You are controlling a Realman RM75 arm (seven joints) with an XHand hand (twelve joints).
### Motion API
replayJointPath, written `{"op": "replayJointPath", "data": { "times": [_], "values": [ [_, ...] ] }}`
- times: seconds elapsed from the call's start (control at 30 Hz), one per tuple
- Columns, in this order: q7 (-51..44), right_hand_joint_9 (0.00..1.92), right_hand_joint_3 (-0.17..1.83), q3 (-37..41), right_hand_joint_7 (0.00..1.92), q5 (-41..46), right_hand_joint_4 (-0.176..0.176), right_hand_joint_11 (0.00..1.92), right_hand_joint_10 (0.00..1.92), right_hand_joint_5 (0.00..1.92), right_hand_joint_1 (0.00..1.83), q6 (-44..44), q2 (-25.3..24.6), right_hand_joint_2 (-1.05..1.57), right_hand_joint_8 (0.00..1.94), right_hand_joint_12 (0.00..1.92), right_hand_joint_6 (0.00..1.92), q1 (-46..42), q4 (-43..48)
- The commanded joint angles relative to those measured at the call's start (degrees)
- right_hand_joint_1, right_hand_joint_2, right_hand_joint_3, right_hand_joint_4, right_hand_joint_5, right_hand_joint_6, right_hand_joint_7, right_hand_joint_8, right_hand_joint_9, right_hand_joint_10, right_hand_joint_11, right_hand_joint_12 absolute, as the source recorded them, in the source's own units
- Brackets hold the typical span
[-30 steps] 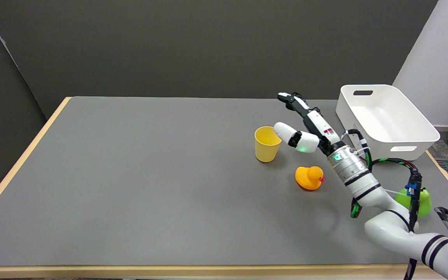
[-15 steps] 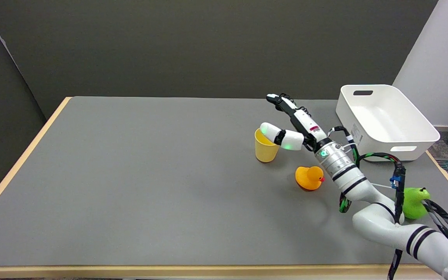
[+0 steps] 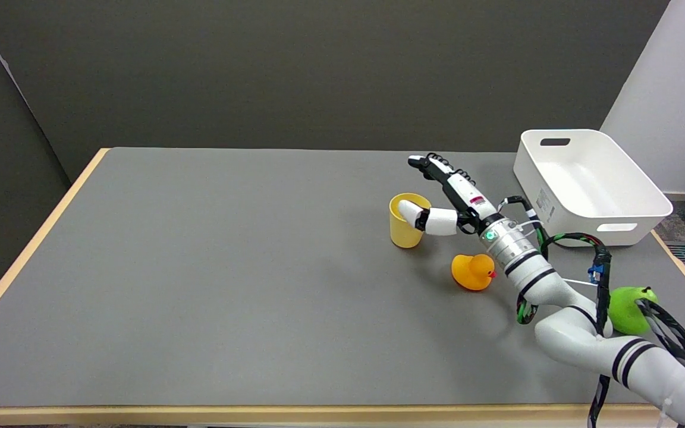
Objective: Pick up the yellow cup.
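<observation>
The yellow cup [image 3: 405, 229] stands upright on the grey table [image 3: 229, 267], right of centre. My right hand [image 3: 446, 202] reaches in from the lower right and sits at the cup's right side. Its thumb dips over the rim into the cup's mouth. The other fingers [image 3: 431, 169] stretch out behind and above the cup, apart from it. Nothing is gripped; the cup still rests on the table.
An orange rubber duck [image 3: 473, 271] lies just below the wrist, close to the cup's right. A green toy fruit [image 3: 628, 309] sits behind the forearm at the right edge. A white bin [image 3: 592, 184] stands at the back right.
The hand has moved left and down toward the cup; the thumb, which was beside the rim, now dips into the cup's mouth. The cup has not moved.
</observation>
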Motion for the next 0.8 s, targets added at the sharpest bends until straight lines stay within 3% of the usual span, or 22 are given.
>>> {"op": "replayJointPath", "data": {
  "times": [0.03,0.13,0.2,0.6,0.8],
  "values": [
    [-0.53,0.09,0.86,0.31,0.29,-3.86,-0.176,0.00,0.68,0.16,0.65,0.35,0.60,0.65,0.39,0.92,0.39,5.12,-3.38],
    [-0.53,0.12,0.86,0.31,0.32,-4.66,-0.176,0.00,0.71,0.18,0.66,0.15,0.64,0.66,0.41,0.95,0.42,5.94,-3.30],
    [-0.53,0.18,0.96,0.31,0.34,-5.13,-0.176,0.00,0.75,0.21,0.66,-0.08,0.72,0.63,0.52,1.00,0.53,6.28,-3.22],
    [-0.53,0.27,0.90,0.39,0.45,-9.10,-0.165,0.00,0.87,0.31,0.79,-7.95,6.47,0.67,0.55,1.14,0.63,7.42,1.13],
    [-0.53,0.28,0.93,1.42,0.46,-9.10,-0.160,0.01,0.89,0.32,0.81,-8.68,6.59,0.66,0.57,1.15,0.64,5.50,1.18]
  ]
}}
